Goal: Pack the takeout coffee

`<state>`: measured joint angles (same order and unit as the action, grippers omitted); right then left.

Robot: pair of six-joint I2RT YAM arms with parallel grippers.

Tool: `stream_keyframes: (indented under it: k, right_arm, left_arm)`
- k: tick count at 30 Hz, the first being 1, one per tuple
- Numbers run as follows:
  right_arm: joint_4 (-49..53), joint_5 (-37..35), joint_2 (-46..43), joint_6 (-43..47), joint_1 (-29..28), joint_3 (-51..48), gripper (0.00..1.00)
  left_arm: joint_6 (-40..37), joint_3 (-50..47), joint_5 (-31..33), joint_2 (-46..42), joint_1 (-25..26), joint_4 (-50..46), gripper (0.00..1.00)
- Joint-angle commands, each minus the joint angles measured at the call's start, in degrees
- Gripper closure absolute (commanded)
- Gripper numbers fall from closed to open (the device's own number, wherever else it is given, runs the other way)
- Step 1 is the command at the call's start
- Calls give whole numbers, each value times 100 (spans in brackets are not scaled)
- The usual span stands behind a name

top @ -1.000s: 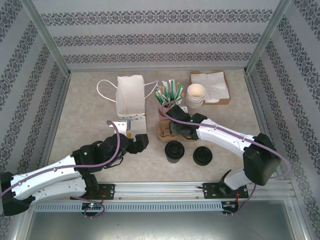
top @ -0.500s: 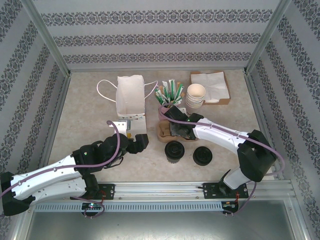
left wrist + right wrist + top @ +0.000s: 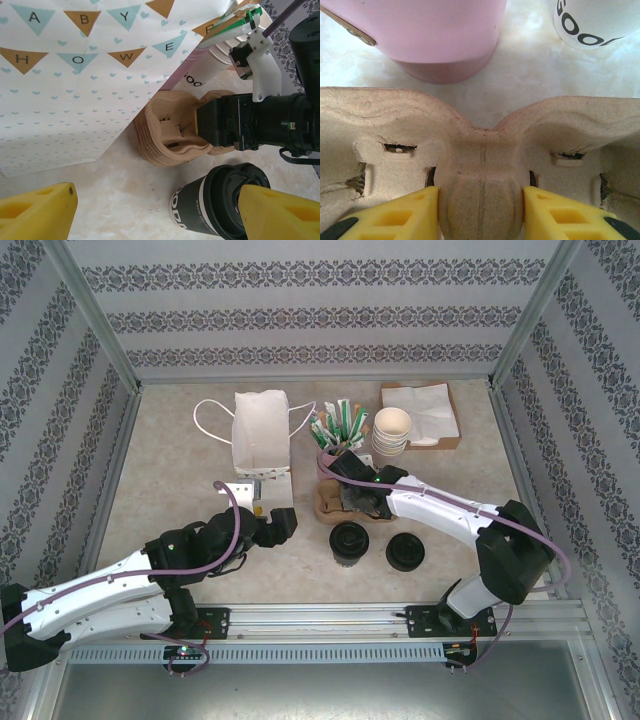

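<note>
Found takeout coffee (image 3: 348, 540) upright, lid up, axis vertical, just beside cup carrier (image 3: 326, 502) on its near side. Saw right gripper (image 3: 481, 196) clamped on carrier's centre hump, pads flush both sides. Saw left gripper (image 3: 157, 200) left of carrier, jaws wide apart, empty. Judged right gripper nearer coffee but busy; left one free, coffee off to its right, so needed sideways reach at cup wall.

White-shelled left arm (image 3: 100, 598) and right arm (image 3: 445, 512) have black joints, purple cables and yellow jaws.
</note>
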<state>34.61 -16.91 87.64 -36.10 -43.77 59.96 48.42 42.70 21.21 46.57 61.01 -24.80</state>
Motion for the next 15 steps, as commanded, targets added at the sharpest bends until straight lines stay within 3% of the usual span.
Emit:
stream_keyframes:
  k: [1, 8, 15]
  right_arm:
    - [110, -123, -309, -96, -32, 186, 56]
    - [-24, 310, -429, -393, 105, 47, 53]
    - [-235, 683, -422, -589, 227, -111, 54]
  left_arm:
    - [9, 3, 0, 3, -37, 145, 16]
    - [35, -22, -16, 28, -37, 185, 16]
    - [117, -58, -476, 315, -37, 347, 27]
